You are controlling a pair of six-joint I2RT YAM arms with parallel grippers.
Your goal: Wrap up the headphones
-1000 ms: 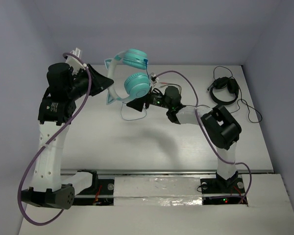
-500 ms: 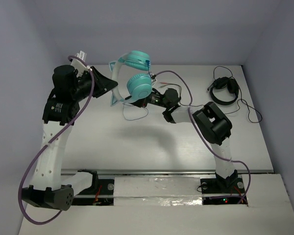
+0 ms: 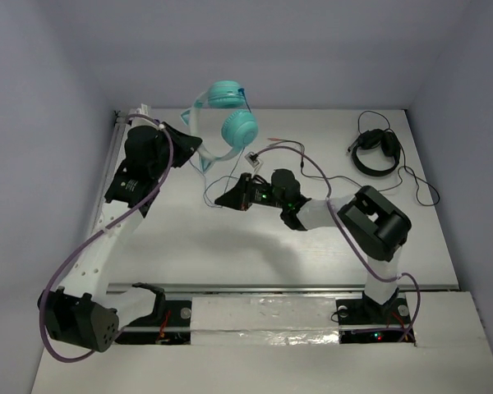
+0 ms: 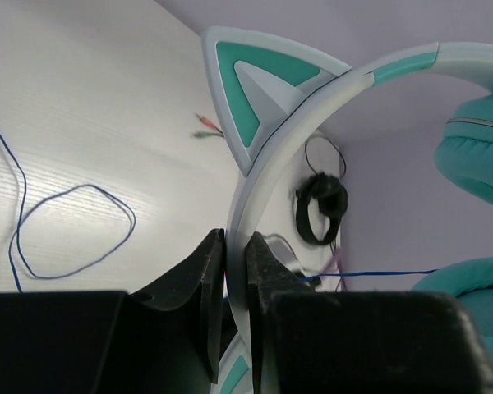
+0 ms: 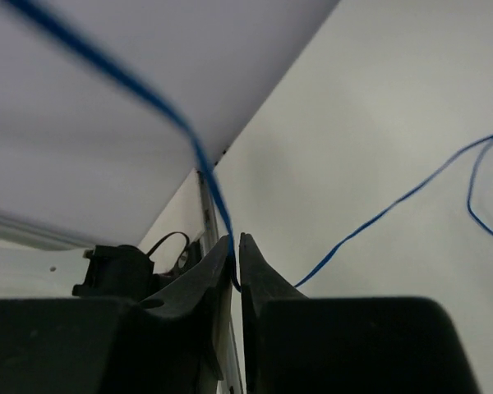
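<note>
Right wrist: cable [image 5: 214, 201] between fingers [image 5: 193, 283]

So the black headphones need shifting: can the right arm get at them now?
Probably not now: the right claw is shut on the blue cable. Otherwise the black headphones lie unblocked on its side.

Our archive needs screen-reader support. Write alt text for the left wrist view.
The left gripper is shut on the white band of the headphones, just below a teal cat ear. A thin blue cable loops on the table at left; black headphones lie far behind.
</note>
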